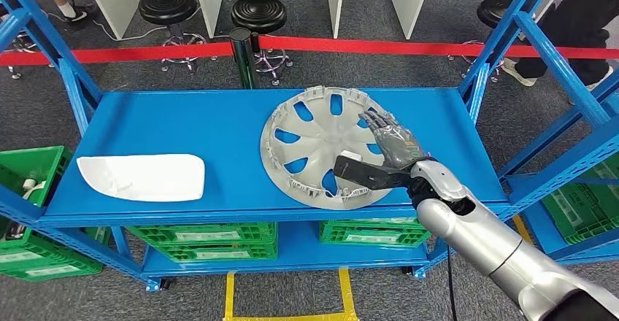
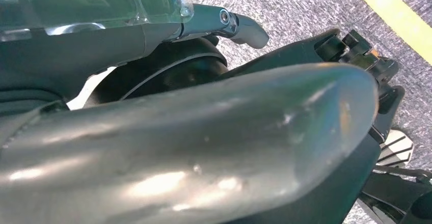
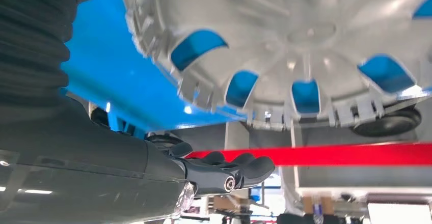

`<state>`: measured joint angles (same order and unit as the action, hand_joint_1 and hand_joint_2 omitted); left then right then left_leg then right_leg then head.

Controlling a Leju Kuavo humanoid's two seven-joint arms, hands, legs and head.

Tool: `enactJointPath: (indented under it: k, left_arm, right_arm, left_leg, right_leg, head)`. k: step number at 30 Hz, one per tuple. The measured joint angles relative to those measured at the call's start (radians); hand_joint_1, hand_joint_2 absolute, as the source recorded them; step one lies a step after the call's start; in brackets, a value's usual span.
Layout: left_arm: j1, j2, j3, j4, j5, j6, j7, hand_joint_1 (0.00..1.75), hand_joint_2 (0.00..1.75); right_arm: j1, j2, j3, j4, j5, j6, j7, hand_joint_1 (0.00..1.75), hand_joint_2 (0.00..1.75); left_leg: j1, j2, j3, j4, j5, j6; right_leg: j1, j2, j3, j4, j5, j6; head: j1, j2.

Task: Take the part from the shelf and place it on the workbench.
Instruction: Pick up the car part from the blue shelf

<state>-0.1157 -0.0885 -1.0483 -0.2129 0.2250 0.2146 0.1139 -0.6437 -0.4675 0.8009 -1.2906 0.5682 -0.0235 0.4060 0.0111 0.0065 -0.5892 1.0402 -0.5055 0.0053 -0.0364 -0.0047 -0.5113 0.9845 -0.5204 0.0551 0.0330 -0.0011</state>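
Observation:
A silver wheel cover [image 1: 314,142] lies flat on the right half of the blue shelf top [image 1: 204,117]. A white curved plastic panel [image 1: 142,177] lies on the left half. My right hand [image 1: 390,142] reaches over the wheel cover's right side with its fingers stretched out and holds nothing. In the right wrist view the dark fingers [image 3: 234,170] hang apart from the wheel cover [image 3: 305,40], with a gap between them. My left hand [image 2: 204,147] hangs low beside my body, one finger [image 2: 244,28] held out straight, gripping nothing.
Green crates [image 1: 201,241] sit on the lower shelf, and another [image 1: 29,182] stands at the left. Blue uprights [image 1: 511,36] flank the shelf. Behind it run a red barrier tape [image 1: 146,52] on a post [image 1: 242,55], black stools [image 1: 258,13] and a person's legs [image 1: 577,22].

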Motion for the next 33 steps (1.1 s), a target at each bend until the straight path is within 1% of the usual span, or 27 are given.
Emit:
enactJointPath:
  k: [10,33]
  left_arm:
    - [-0.001,0.002,0.000,0.000,0.008,0.000,-0.011,0.00,0.00]
    - [0.000,0.002,0.000,0.000,0.011,0.005,-0.016,0.00,0.00]
  right_arm:
    - [-0.005,0.028,0.047,0.092,0.007,-0.023,-0.035,0.00,1.75]
    - [-0.015,0.047,0.051,0.137,0.004,-0.030,-0.037,0.00,1.75]
  left_leg:
    - [0.000,0.002,0.001,0.000,0.000,0.000]
    - [0.000,-0.001,0.001,0.000,0.000,0.000]
  right_leg:
    - [0.000,0.000,0.000,0.000,0.000,0.000]
    - [0.000,0.000,0.000,0.000,0.000,0.000]
  head:
    - [0.000,0.000]
    - [0.000,0.000]
